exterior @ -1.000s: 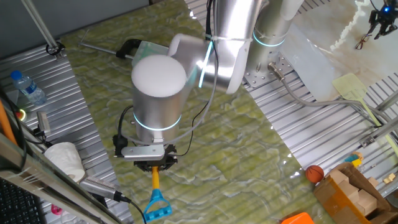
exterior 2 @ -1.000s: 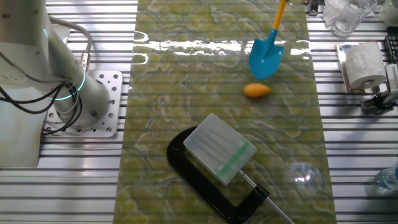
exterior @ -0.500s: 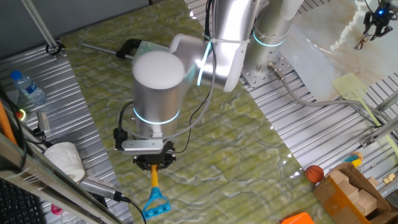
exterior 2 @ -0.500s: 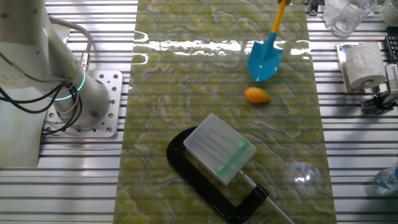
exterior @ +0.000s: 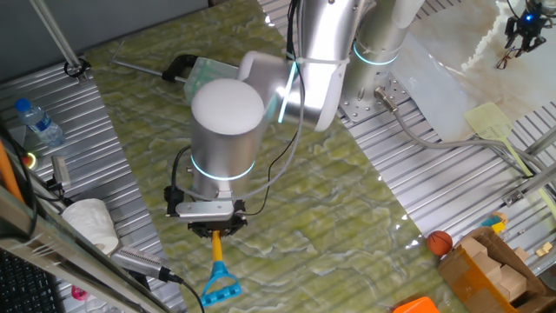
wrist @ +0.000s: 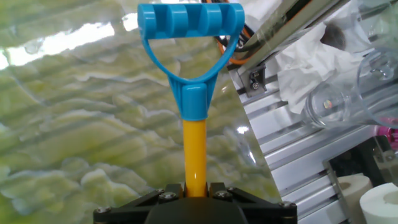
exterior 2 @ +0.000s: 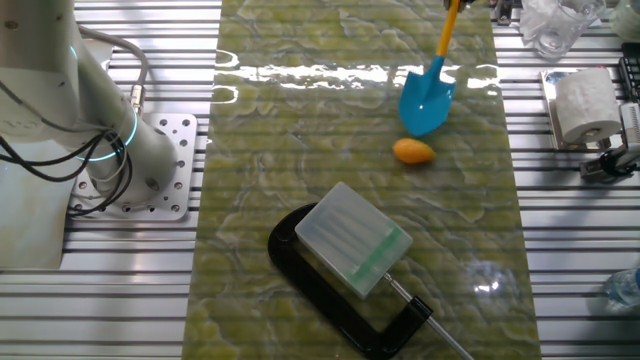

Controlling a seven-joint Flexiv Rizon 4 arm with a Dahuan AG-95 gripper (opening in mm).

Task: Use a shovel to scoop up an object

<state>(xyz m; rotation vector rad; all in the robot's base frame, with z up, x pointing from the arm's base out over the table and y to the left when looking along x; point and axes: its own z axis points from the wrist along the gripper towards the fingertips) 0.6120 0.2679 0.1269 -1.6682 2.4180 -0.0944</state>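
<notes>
Green marbled worktop flanked by ribbed metal plates; the end effector is clamped on the yellow shaft of the shovel, the black jaws meeting the shaft on both sides in the hand view, with the blue D-shaped end projecting beyond them. In the other fixed view the blue blade hangs point-down toward the worktop, the shaft tilted and running out of the top edge; whether the blade tip touches the surface cannot be told. The object, an orange-yellow oval lump, lies on the worktop just below the blade tip, apart from it. Lower on the worktop, a translucent lidded box rests over a black clamp; its contents cannot be made out. To one side: a roll of tissue, clear plastic cups, and a water bottle. In one fixed view, a cardboard box holds pale wooden blocks, with an orange ball beside it and a pale green spatula on the metal plate.
</notes>
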